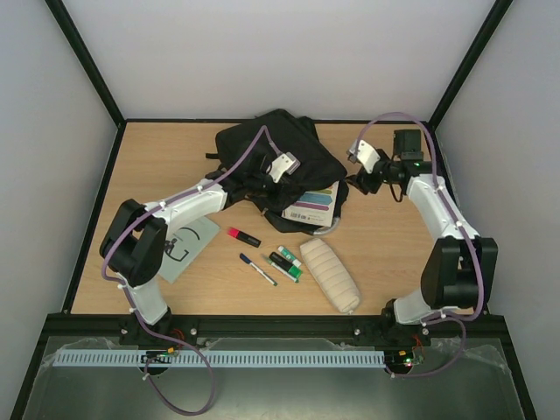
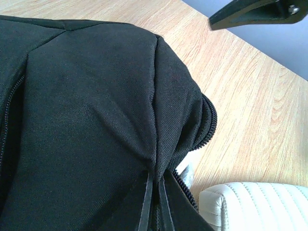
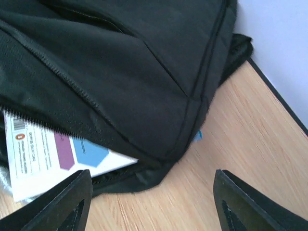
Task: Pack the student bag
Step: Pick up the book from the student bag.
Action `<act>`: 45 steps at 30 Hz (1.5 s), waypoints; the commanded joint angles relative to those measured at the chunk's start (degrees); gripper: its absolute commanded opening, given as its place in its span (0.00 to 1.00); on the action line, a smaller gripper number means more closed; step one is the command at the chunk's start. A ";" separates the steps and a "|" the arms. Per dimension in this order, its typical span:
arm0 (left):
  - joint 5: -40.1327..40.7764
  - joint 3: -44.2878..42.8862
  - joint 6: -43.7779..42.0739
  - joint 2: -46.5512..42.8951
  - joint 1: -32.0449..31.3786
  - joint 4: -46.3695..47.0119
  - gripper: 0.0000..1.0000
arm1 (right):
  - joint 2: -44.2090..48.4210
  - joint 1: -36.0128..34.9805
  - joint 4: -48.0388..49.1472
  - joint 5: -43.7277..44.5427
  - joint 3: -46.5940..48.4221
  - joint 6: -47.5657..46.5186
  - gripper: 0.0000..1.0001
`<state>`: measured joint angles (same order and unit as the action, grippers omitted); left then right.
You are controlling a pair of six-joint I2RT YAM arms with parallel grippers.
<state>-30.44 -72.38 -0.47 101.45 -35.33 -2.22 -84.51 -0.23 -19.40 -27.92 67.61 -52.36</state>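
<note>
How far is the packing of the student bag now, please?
Partly done: a book lies partly inside the student bag. The left end effector is shut over the bag; the right end effector is open, empty. Pencil case, pens and markers lie outside on the table.

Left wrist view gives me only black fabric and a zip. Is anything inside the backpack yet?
Observer: A book with a white cover sticks partly out of the black backpack, on the side facing the arms.
Operator: Where is the other arm?
Observer: The right gripper hangs beside the backpack's right corner, jaws open and empty.
Operator: What is not packed yet?
Observer: A red marker, a black pen and a green marker lie on the table in front of the backpack.
</note>
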 commanded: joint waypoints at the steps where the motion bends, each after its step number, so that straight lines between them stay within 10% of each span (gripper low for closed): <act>1: -3.28 -0.69 -2.67 -1.04 0.34 1.21 0.02 | -5.89 -5.35 -4.28 -1.05 3.86 -3.26 0.70; 10: -4.07 -0.27 -3.89 -1.80 0.28 0.09 0.02 | -12.04 -10.79 -1.52 1.76 6.79 -2.86 0.60; 15: -1.10 -0.98 -3.96 -1.64 0.35 -0.47 0.03 | -14.72 -11.84 -1.32 1.99 7.01 -2.07 0.22; 18: 6.72 -3.66 -1.06 -1.26 0.32 -3.81 0.35 | -14.93 -11.84 1.21 3.97 6.60 2.55 0.02; 24: 12.52 3.21 10.49 -10.87 -1.23 2.34 0.63 | -11.82 -11.83 8.29 7.84 4.47 18.48 0.01; 35: 13.00 17.27 20.64 -14.15 -12.20 7.54 0.54 | -8.37 -11.99 12.71 13.10 3.27 35.24 0.01; 45: 28.64 8.61 14.91 -0.74 -16.78 10.50 0.60 | -6.97 -12.95 9.86 14.20 4.85 43.44 0.01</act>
<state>-10.90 -58.67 19.03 98.04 -48.66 5.48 -94.17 -12.75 -9.08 -15.29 70.39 -15.31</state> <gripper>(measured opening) 0.594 0.036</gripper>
